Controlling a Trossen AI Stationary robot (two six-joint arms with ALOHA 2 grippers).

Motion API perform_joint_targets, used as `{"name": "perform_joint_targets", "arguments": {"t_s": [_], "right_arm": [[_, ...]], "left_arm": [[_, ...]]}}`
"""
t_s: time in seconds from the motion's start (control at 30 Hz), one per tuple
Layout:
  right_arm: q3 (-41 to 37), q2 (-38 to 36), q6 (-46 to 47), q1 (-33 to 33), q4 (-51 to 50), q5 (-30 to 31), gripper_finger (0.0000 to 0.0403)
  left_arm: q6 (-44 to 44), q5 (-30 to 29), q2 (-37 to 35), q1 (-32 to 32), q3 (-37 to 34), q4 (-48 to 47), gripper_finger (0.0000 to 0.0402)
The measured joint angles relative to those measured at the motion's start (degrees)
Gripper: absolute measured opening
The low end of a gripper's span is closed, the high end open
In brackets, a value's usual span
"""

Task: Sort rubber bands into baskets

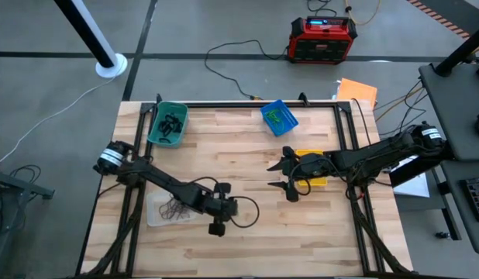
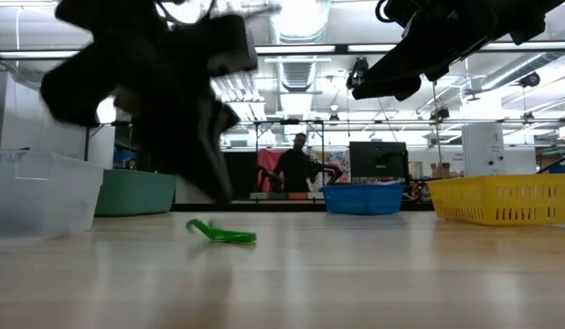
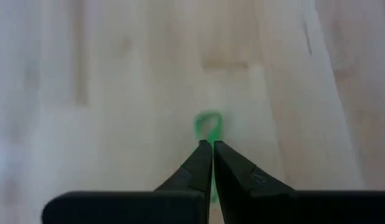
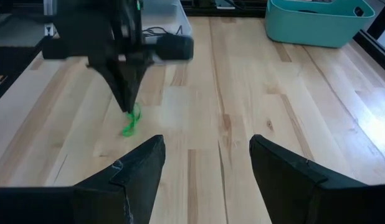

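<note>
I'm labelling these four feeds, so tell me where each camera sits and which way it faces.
High: overhead, straight down on the wooden table; both dark arms show.
Low: table height, level across; the yellow plastic basket ahead, arms overhead.
Left wrist: down past the shut left gripper above the bright green rubber band.
Right wrist: across the table past the open right gripper.
The wrist and low views share that band.

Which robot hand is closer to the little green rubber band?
Left. The left gripper is shut just above the green rubber band; the right gripper hangs open farther off.
</note>
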Motion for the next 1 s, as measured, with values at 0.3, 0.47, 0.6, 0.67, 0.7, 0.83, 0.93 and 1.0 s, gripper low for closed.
{"name": "perform_joint_targets", "arguments": {"t_s": [0.3, 0.47, 0.6, 0.67, 0.7, 0.83, 0.93, 1.0], "right_arm": [[0.0, 0.0, 0.0, 0.01, -0.13, 0.0, 0.0228], [0.02, 0.0, -0.02, 0.0, -0.05, 0.0, 0.0228], [0.04, 0.0, -0.02, 0.0, -0.04, -0.02, 0.0228], [0.04, 0.0, -0.01, 0.0, -0.03, -0.03, 0.0228], [0.04, 0.0, 0.0, 0.0, -0.01, -0.04, 0.0228], [0.04, 0.0, 0.0, 0.02, -0.03, -0.08, 0.0228], [0.04, 0.0, 0.0, 0.02, -0.01, -0.11, 0.0228], [0.04, 0.0, 0.0, 0.02, -0.01, -0.22, 0.0228]], "left_arm": [[-0.33, -5.2, -5.72, -0.69, 0.07, -5.23, 0.0], [-2.92, -1.46, -3.77, -0.75, 0.07, -4.55, 0.0009], [-2.94, 1.17, -1.13, -0.64, 0.05, -0.73, 0.0046], [-2.92, 1.19, -0.01, -0.42, 0.04, 0.18, 0.007], [-2.98, 1.21, 0.31, -0.35, 0.04, 0.44, 0.0081], [-3.2, 3.46, 0.83, 0.45, 0.04, 0.69, 0.0113], [-3.63, 5.96, 1.56, 1.48, 0.02, 0.74, 0.0118], [-3.9, 7.01, 2.05, 2.08, -0.02, 0.74, 0.0117]]}}
